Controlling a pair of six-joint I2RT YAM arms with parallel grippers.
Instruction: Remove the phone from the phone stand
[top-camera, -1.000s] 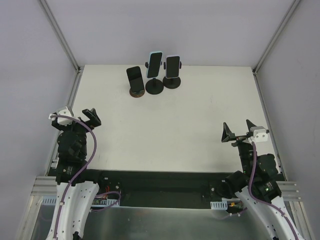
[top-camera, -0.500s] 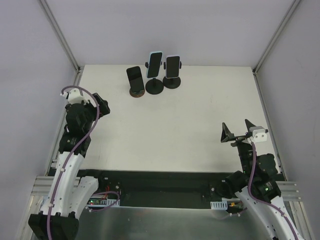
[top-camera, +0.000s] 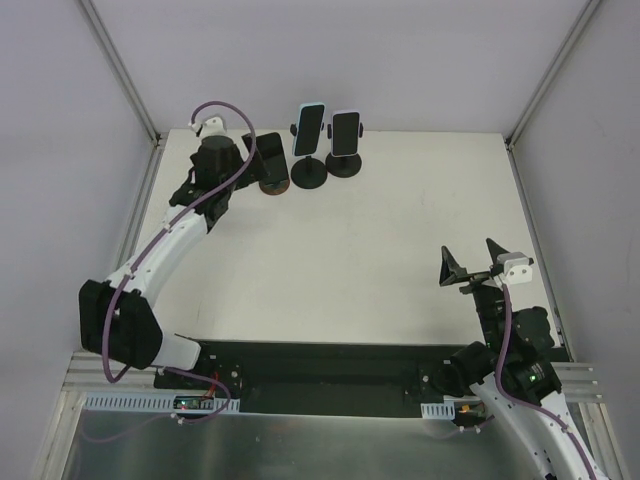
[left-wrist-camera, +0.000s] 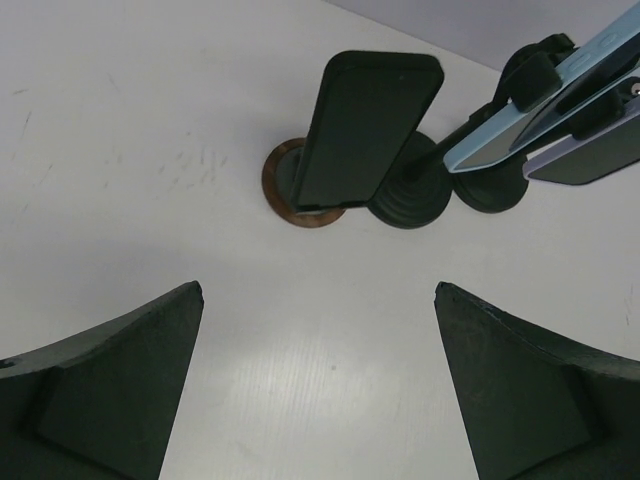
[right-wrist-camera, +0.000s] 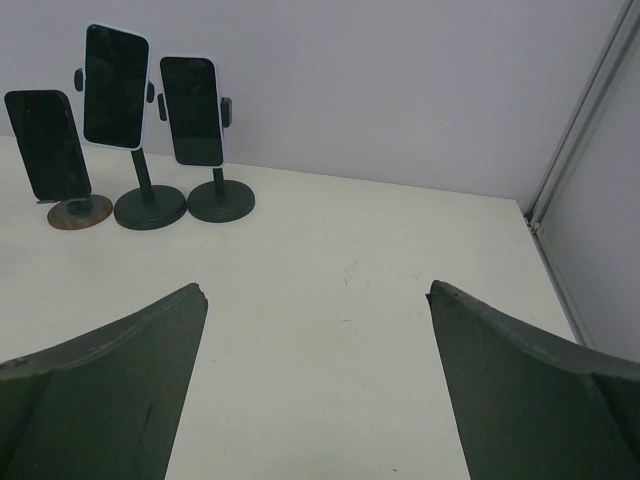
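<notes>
Three phones stand on stands at the back of the table. A black phone (top-camera: 270, 152) (left-wrist-camera: 370, 125) (right-wrist-camera: 47, 145) leans on a round brown stand (left-wrist-camera: 281, 190) (right-wrist-camera: 80, 213). Beside it are a light-blue-cased phone (top-camera: 310, 128) (left-wrist-camera: 540, 110) (right-wrist-camera: 115, 85) and a white-cased phone (top-camera: 345, 131) (right-wrist-camera: 192, 110), each clamped on a black stand (top-camera: 309, 174) (right-wrist-camera: 150, 208). My left gripper (top-camera: 242, 165) (left-wrist-camera: 318, 288) is open, just left of the black phone, with bare table between its fingers. My right gripper (top-camera: 470, 248) (right-wrist-camera: 316, 290) is open and empty near the right front.
The white table (top-camera: 400, 220) is enclosed by grey walls, with metal frame posts (top-camera: 120, 70) (right-wrist-camera: 585, 110) at the back corners. The three stands sit close together, their bases almost touching. My left arm stretches along the table's left side.
My left arm has swung from the near left edge to the back of the table, bringing its open gripper up beside the black phone. The right arm has barely moved.
</notes>
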